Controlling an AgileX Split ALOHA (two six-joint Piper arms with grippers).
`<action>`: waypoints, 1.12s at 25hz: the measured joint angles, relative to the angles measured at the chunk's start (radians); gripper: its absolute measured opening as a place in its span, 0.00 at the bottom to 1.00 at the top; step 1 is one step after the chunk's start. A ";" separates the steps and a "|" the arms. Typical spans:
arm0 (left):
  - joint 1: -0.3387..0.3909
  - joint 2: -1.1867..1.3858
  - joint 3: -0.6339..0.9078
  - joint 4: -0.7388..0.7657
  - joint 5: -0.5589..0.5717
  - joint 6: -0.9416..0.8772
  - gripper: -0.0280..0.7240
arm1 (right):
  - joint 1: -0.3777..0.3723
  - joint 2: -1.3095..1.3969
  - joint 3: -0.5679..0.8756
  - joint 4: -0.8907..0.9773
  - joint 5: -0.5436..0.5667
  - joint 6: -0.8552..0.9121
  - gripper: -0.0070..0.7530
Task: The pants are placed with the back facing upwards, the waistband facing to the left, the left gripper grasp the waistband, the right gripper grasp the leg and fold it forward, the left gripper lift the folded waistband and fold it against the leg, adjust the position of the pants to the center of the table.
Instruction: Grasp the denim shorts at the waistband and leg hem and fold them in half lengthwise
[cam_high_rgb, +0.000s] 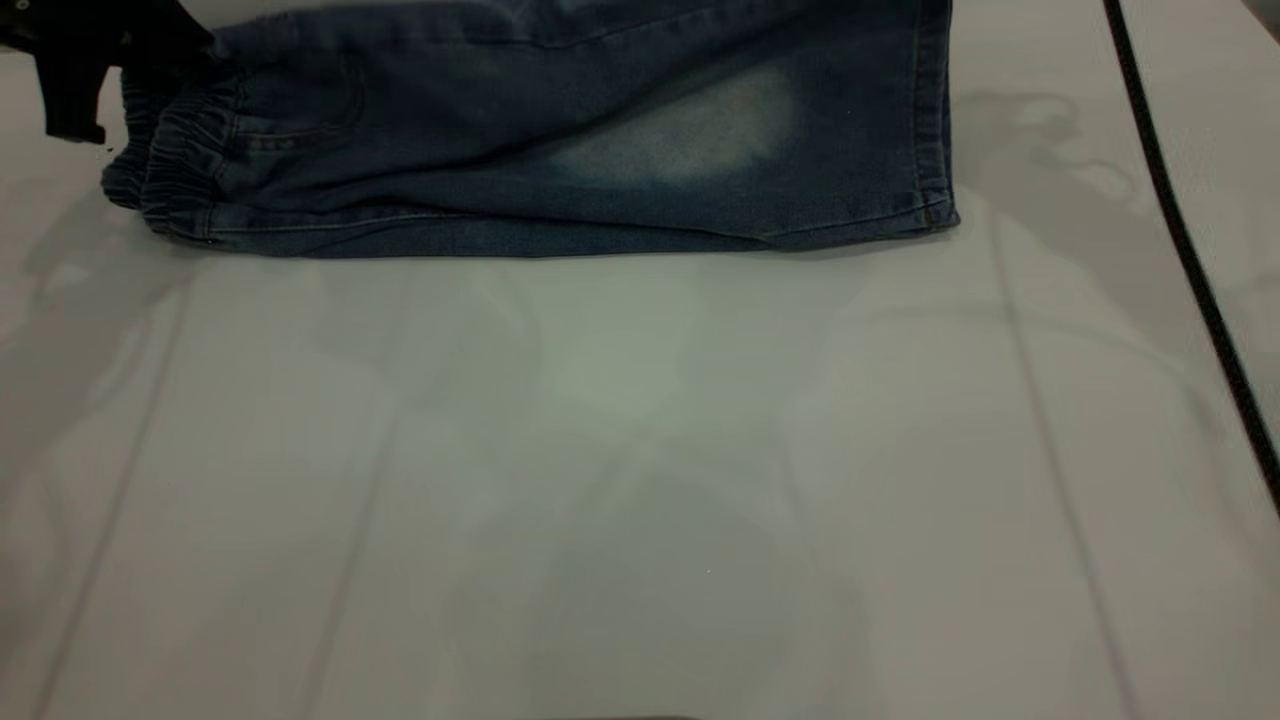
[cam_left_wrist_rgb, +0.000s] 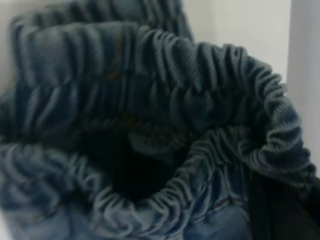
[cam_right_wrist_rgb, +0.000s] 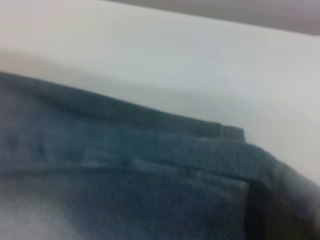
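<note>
The pants (cam_high_rgb: 560, 130) lie along the far edge of the table (cam_high_rgb: 640, 450), folded lengthwise, with the leg and its pale faded patch (cam_high_rgb: 700, 130) on top. The gathered waistband (cam_high_rgb: 165, 165) points left. My left gripper (cam_high_rgb: 120, 70) is at the waistband's far left corner. In the left wrist view the ruffled waistband (cam_left_wrist_rgb: 165, 100) bunches over its dark finger (cam_left_wrist_rgb: 282, 210), which is shut on it. My right gripper is out of the exterior view. In the right wrist view the stitched leg hem (cam_right_wrist_rgb: 165, 150) rises over a dark finger (cam_right_wrist_rgb: 270, 210) that is shut on the denim.
A black cable (cam_high_rgb: 1180, 240) runs down the table's right side. The wide white tabletop stretches in front of the pants toward the near edge.
</note>
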 joint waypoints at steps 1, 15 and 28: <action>0.000 0.007 -0.009 -0.001 0.004 0.013 0.10 | 0.000 0.009 -0.002 0.001 0.000 -0.005 0.05; 0.000 0.026 -0.058 -0.001 0.093 0.251 0.39 | 0.000 0.023 -0.019 0.005 0.035 -0.021 0.56; 0.025 0.026 -0.207 0.218 0.499 0.682 0.79 | 0.026 -0.056 -0.020 0.010 0.385 -0.021 0.70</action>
